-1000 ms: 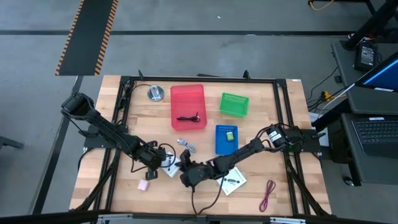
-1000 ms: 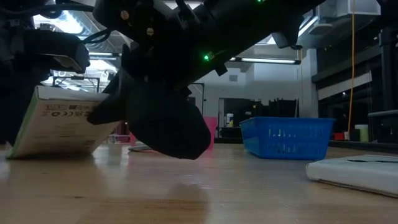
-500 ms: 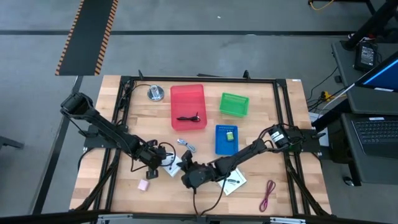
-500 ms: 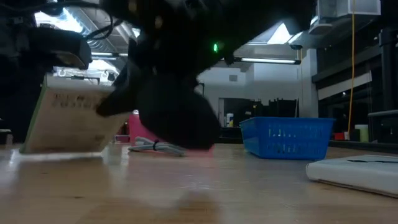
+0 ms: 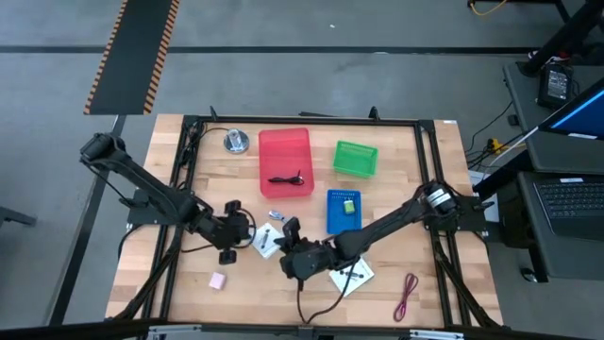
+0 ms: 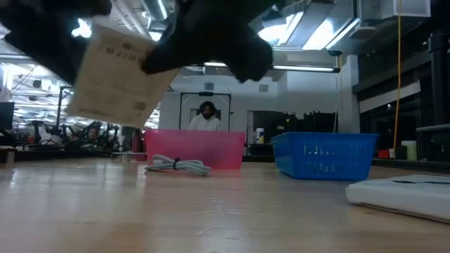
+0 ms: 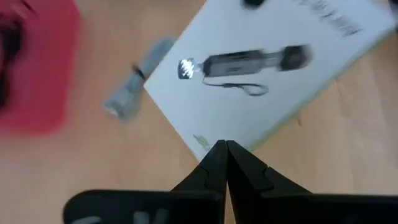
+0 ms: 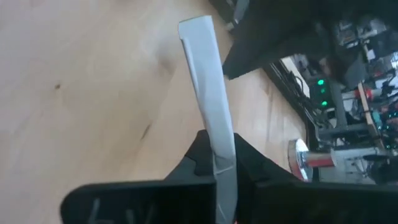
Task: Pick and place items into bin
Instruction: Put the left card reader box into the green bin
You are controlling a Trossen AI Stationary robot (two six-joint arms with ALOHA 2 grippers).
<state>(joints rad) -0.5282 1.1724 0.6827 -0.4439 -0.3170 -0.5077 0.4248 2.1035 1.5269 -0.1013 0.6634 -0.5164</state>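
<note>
Grippers of both arms meet near the table's front middle in the high view: the left gripper and the right gripper flank a white square card with a black mark. A second white card lies just right of them. A small pink cube sits near the front left, and a dark red cord near the front right. A silvery-blue piece lies just nearer than the red plastic bin. A tiny green-white piece rests inside the blue bin.

From table height, the card hangs tilted, clear of the wood, with the red bin and blue bin beyond.

On the left wrist camera, the left gripper is closed on nothing, with the card beyond its fingertips.

On the right wrist camera, the right gripper clamps the card, seen edge-on.
</note>
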